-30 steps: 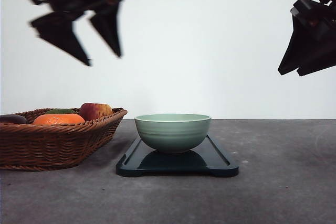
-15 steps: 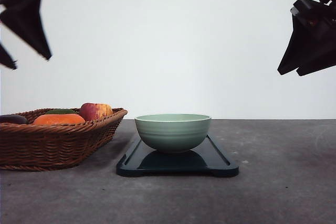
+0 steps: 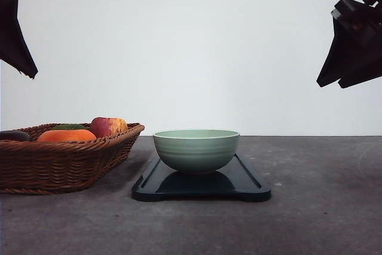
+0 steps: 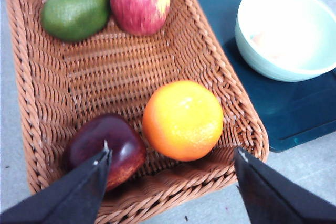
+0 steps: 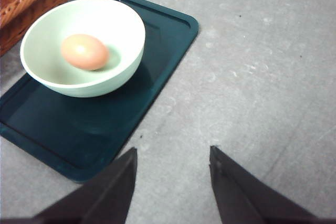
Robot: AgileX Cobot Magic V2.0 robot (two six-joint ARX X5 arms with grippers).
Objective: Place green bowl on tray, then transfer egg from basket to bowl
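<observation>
Front view: I am seeing the bowl (image 3: 196,150) sitting upright on the tray (image 3: 248,187), which is lying flat on the grey table (image 3: 310,219) with its long side running away from me. The basket (image 3: 59,162) is standing just left of the tray, holding an apple (image 3: 108,126) and an orange (image 3: 67,136). The left gripper (image 3: 13,31) is hanging high at the left edge, and I cannot tell its spread from here. The right gripper (image 3: 355,43) is hovering high at the right.

Left wrist view: I am looking down with the left gripper's fingers (image 4: 73,195) spread wide above the basket's near end, pinching nothing. Below are the orange, a dark red fruit (image 4: 107,148), a lime (image 4: 76,11) and the apple.

Right wrist view: the egg (image 5: 84,51) is lying on its side in the bottom of the bowl, its long axis roughly level and running across the bowl. The right gripper's fingers (image 5: 113,192) are parted, empty, over bare table beside the tray.
</observation>
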